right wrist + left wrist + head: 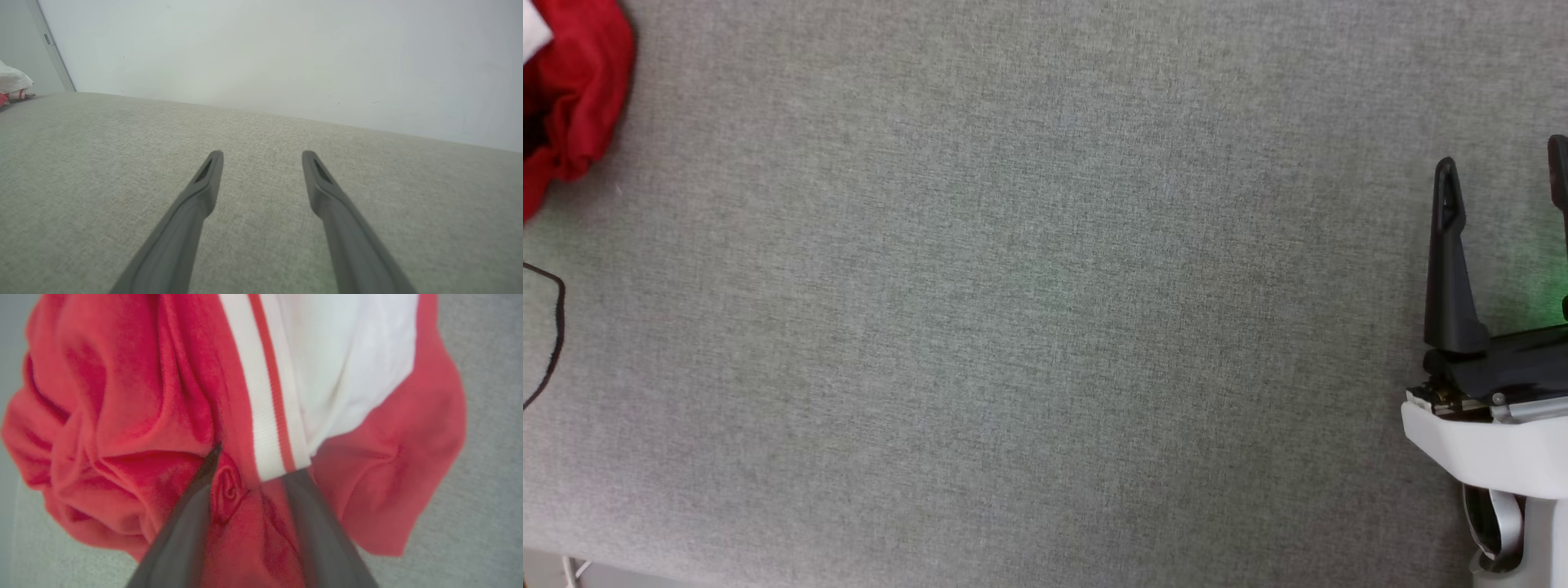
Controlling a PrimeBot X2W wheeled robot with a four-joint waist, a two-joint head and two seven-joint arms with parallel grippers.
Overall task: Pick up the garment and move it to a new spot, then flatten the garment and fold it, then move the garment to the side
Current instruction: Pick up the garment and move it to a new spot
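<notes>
The garment (pixel 122 396) bunches at the far left, under the left pincer (pixel 257 459), whose jaws straddle a red fold, grip unclear; the right pincer (pixel 262 157) gapes empty, well apart.

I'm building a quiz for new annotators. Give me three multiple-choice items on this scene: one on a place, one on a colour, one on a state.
1. Where on the grey table does the garment lie in the head view? A centre; B upper left corner; C lower right.
2. What colours is the striped trim on it? A red and white; B blue and yellow; C black and green.
3. How is the right gripper? A shut on the garment; B shut on a cup; C open and empty.
Answers: B, red cloth bunches at that corner; A, a red stripe runs between white bands; C, its fingers stand apart over bare table.
</notes>
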